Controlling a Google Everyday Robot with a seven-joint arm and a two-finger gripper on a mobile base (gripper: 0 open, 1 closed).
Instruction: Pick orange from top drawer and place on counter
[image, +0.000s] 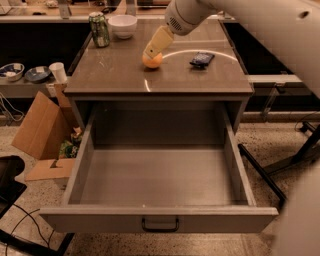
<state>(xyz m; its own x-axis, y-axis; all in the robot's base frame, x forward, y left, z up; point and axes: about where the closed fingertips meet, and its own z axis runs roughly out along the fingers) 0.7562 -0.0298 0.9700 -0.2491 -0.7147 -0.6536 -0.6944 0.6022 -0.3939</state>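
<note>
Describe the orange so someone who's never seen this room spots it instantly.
Find the grey-brown counter above the open top drawer. The orange sits mid-counter, well under the gripper. It alone is round and orange, unlike the flat dark object beside it.

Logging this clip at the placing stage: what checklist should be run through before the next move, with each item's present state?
1. Orange is out of the top drawer: ok.
2. Orange is resting on the counter: ok, it appears to sit on the surface.
3. Gripper is well above the orange: ok.
4. Grip released: cannot tell.
5. Orange is apart from the dark flat object, can and white bowl: ok.
</note>
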